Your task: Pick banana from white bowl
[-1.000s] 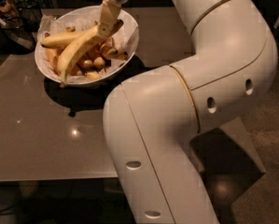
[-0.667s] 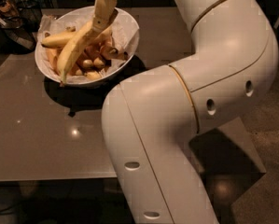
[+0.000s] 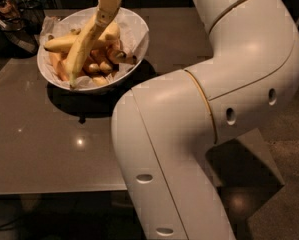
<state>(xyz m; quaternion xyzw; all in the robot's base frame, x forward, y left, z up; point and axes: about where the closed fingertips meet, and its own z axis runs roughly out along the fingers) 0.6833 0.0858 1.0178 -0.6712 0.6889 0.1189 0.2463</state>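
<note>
- Table (image 3: 34,154): one, grey and glossy; it bears the bowl at its far left part.
- Bowl (image 3: 140,33): one, white, round and deep, lined with crinkled paper (image 3: 49,25).
- Thick banana (image 3: 59,43): one, deeper yellow, lying crosswise in the bowl behind the banana.
- Banana (image 3: 84,48): one, long and pale, tilted steeply. Its lower tip is down at the bowl's near left rim and its upper end rises to the gripper above the bowl's far side.
- Small bananas (image 3: 117,56): orange-yellow, piled on the bowl's floor under the two larger ones. They overlap, so their exact number cannot be told; at least four show.
- Gripper (image 3: 107,13): one, at the top edge above the bowl, pointing down. Its fingers are clenched on the banana's upper end, grasping it; it touches nothing else.
- Arm (image 3: 224,109): one, white, with two thick bent segments filling the right half of the view.
</note>
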